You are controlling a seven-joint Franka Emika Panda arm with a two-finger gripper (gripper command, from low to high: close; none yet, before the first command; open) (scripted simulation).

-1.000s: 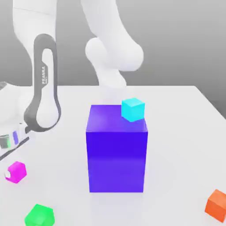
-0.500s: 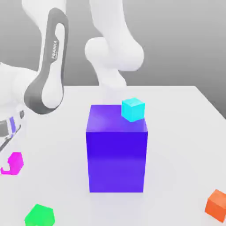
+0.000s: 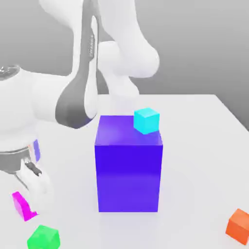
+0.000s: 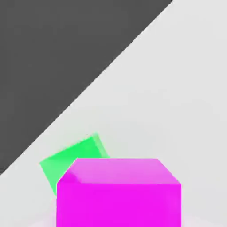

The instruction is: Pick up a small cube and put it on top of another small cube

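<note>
White counter [image 3: 194,146] under a plain grey backdrop; simulator render, even lighting.

Small cube [image 3: 22,206]: glossy magenta-pink, flat-shaded faces, sharp edges. In the exterior view it sits at that view's lower left, tilted, partly covered by the white hand of the arm [image 3: 82,92]. In the hand view the same small cube [image 4: 119,191] appears close to the camera, its top face lighter than the front face, with a faint highlight along the near top edge.

Gripper [image 3: 30,198]: jaws drawn in narrow and clamped on the small cube, one white finger showing against the cube's side in the exterior view. Whether the cube touches the counter cannot be told from these views.

Green cube [image 3: 44,238]: just beside the small cube, nearer the camera in the exterior view. In the hand view the green cube [image 4: 73,159] lies behind the magenta one, rotated relative to it.

Big blue-violet block [image 3: 129,165]: mid-counter, upright, well apart from the gripper. Cyan cube [image 3: 146,120] sits at the block's far top corner toward the exterior view's right. Orange cube [image 3: 239,225] at the exterior view's lower right, apart from everything else.
</note>
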